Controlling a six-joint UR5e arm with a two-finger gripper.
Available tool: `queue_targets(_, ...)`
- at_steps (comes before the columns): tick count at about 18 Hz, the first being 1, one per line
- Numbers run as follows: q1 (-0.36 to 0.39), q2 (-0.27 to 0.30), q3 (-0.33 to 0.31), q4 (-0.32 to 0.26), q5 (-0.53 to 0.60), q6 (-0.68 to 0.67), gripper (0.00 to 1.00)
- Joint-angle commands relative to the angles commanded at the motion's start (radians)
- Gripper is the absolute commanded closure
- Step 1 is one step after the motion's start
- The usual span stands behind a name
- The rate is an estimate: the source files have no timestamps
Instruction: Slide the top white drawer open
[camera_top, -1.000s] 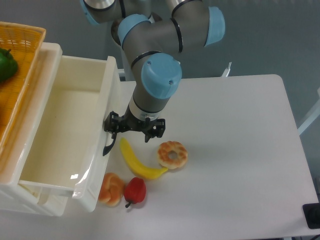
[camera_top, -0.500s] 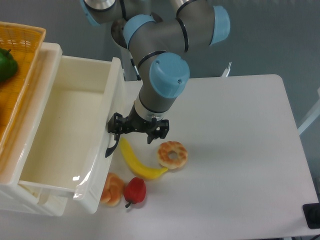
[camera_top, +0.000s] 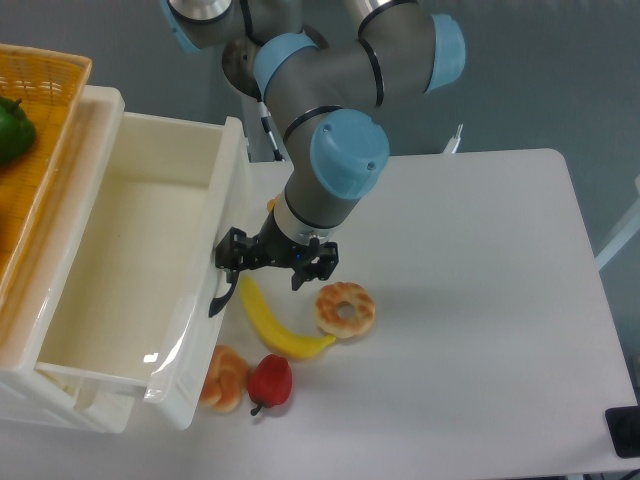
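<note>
The top white drawer (camera_top: 130, 250) stands pulled well out from the cabinet at the left, and its glossy cream inside is empty. Its curved black handle (camera_top: 221, 292) sits on the front panel facing the table. My gripper (camera_top: 272, 268) hangs just right of that panel with its fingers spread wide and nothing between them. The left finger (camera_top: 233, 253) is right at the top end of the handle; whether it touches the handle I cannot tell. The right finger (camera_top: 314, 263) is over the bare table.
A banana (camera_top: 268, 320), a ring-shaped pastry (camera_top: 345, 308), a croissant (camera_top: 222, 377) and a red fruit (camera_top: 270, 381) lie close to the drawer front. A wicker basket (camera_top: 50, 110) holding a green vegetable (camera_top: 10, 128) sits on the cabinet top. A black object (camera_top: 625, 432) sits at the table's near right corner.
The drawer front slid a little to the right, farther out, between one second ago and half a second ago, with the gripper moving alongside. Since then almost nothing has shifted.
</note>
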Motion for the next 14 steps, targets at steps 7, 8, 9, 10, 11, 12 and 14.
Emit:
queue_targets(7,0.003,0.002,-0.002,0.003,-0.009,0.002,0.0)
queue_targets(8,0.008,0.002,0.002,0.006,-0.008,0.002,0.0)
queue_targets(9,0.015,0.002,0.008,0.008,-0.005,0.003,0.0)
queue_targets(10,0.025,0.002,0.012,0.009,-0.003,0.009,0.0)
queue_targets(11,0.034,0.003,0.018,0.011,-0.002,0.034,0.0)
queue_targets(12,0.041,0.003,0.021,0.014,0.001,0.072,0.0)
queue_targets(14,0.049,0.005,0.02,0.043,0.03,0.159,0.0)
